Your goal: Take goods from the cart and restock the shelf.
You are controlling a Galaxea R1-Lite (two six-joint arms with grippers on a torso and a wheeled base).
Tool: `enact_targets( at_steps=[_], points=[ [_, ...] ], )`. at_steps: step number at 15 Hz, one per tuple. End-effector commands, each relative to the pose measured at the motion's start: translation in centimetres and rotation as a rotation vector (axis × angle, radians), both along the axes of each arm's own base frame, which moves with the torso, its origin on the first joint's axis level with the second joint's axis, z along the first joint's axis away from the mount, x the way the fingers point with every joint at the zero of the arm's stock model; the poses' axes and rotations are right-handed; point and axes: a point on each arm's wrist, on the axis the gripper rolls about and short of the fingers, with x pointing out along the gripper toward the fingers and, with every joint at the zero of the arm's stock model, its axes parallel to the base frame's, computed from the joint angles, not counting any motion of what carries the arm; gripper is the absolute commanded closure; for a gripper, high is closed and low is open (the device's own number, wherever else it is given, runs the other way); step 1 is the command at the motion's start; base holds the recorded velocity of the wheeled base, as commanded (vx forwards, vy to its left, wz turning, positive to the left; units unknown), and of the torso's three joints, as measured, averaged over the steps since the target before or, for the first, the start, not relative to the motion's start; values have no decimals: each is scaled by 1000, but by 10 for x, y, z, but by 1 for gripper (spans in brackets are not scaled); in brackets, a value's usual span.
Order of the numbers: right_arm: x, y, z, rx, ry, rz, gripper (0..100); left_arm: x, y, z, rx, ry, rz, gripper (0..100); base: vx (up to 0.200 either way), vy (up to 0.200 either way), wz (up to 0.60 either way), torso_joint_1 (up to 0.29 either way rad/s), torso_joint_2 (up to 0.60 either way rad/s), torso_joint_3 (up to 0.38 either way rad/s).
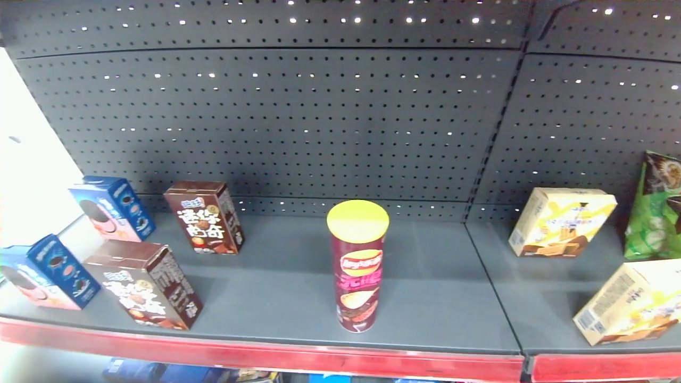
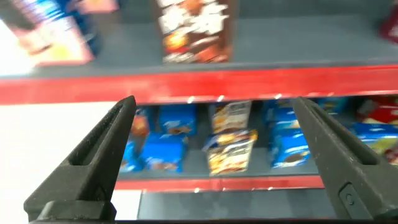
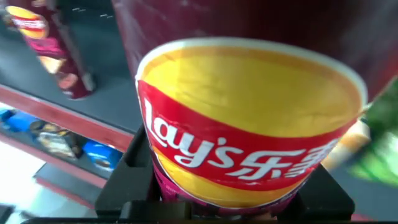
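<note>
The dark shelf (image 1: pixel 441 287) is spanning the whole head view, with its red front strip (image 1: pixel 266 354) running along the near edge and a wide bare stretch lying open in the middle. Two yellow boxes (image 1: pixel 558 221) and a green bag (image 1: pixel 654 213) are sitting at the right. Two brown boxes (image 1: pixel 146 290) and two blue boxes (image 1: pixel 50 271) are lining up at the left, in near and far pairs. One standing chip can (image 1: pixel 357 266) with a yellow lid is sitting upright near the front edge, well apart from both groups. A held chip can (image 3: pixel 249 124) of the same kind is looming large in the right wrist view, and the right end effector (image 3: pixel 230 199) is gripping it around its body, off to the right of the standing can. The left end effector (image 2: pixel 214 155) is hanging spread wide and empty in front of the shelf's near edge, facing the blue packs (image 2: pixel 165 149) on the lower shelf. The step in hand is looking like delivery: one can is already placed and the second is being brought to the shelf for stocking. The next move is calling for carrying the held can over the red strip and setting it down upright on the bare surface. It should land beside the standing can and close enough to form a row, yet with room so that the fingers are not brushing it and tipping it when they are letting go.
</note>
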Motion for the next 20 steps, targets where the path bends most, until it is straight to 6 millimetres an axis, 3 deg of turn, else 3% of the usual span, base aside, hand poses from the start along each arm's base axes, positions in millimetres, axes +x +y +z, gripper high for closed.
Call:
enact_targets(
  at_steps=[1,6,9,14,18,20],
  points=[
    [2,0,-3,-1,15,5,100,0,0,0,0,4,1,0,0,0,0,0,0,0],
    [14,6,1,32,39,166,100,0,0,0,0,4,2,0,0,0,0,0,0,0],
    [60,18,12,39,14,207,100,0,0,0,0,4,1,0,0,0,0,0,0,0],
    [100,55,-13,24,81,421,100,0,0,0,0,4,1,0,0,0,0,0,0,0],
    [163,84,-22,16,81,338,100,0,0,0,0,4,2,0,0,0,0,0,0,0],
    [180,91,-21,24,95,324,100,0,0,0,0,4,1,0,0,0,0,0,0,0]
  ],
)
